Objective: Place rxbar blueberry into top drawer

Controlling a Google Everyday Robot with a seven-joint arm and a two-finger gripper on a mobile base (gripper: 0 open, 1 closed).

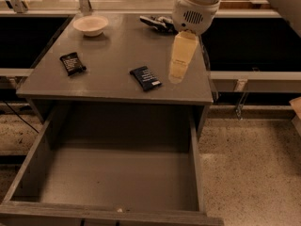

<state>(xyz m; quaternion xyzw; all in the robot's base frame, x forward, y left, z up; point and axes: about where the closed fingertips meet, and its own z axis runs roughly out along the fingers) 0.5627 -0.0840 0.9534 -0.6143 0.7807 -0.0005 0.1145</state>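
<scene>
Hand (177, 75) near navy, white-printed rxbar blueberry (145, 77)

The gripper (177, 73) hangs over the grey table's (117, 46) right side, just right of the rxbar blueberry (145, 77), with bare tabletop between them; the black bar (72, 63), white bowl (91, 25) and crinkly bag (157, 22) sit well away; the top drawer (117, 173) stands pulled out below, open from above, thick walls on both sides.

This looks like a robot test lab: a plain grey wooden surface (113, 46) with a deep grey drawer (117, 180) pulled open stands on a speckled terrazzo floor (249, 164). A cream-coloured gripper (177, 75) hangs over the surface's right side.
</scene>
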